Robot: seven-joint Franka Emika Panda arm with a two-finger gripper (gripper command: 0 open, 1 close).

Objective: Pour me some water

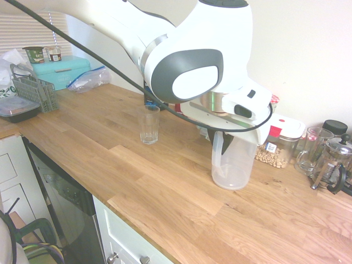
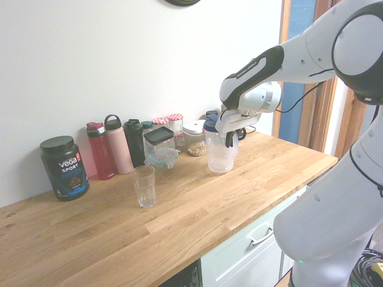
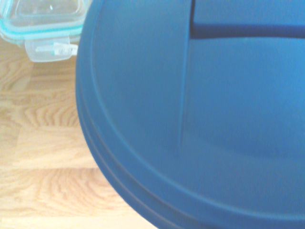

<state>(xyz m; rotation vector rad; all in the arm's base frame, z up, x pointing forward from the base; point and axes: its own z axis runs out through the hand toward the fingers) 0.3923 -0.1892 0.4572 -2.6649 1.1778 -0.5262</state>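
Bright, even daylight throughout. In the first exterior view, blown-out window blinds (image 1: pixel 25 30) at 10 o'clock; soft glare on the arm's white shell; wide-angle bending toward the edges. In the second, pale washed wall, faint short shadows on the worktop (image 2: pixel 179 221), overexposed doorway at 2 o'clock. Wrist view soft and out of focus, filled by a blurred blue lid (image 3: pixel 200 119).

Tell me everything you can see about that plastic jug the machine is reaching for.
The jug is clear, slightly frosted plastic with a blue lid and a handle on its side. It stands upright on the wooden counter, apparently empty. The hand is shut around its handle. A nut-filled container stands behind it.
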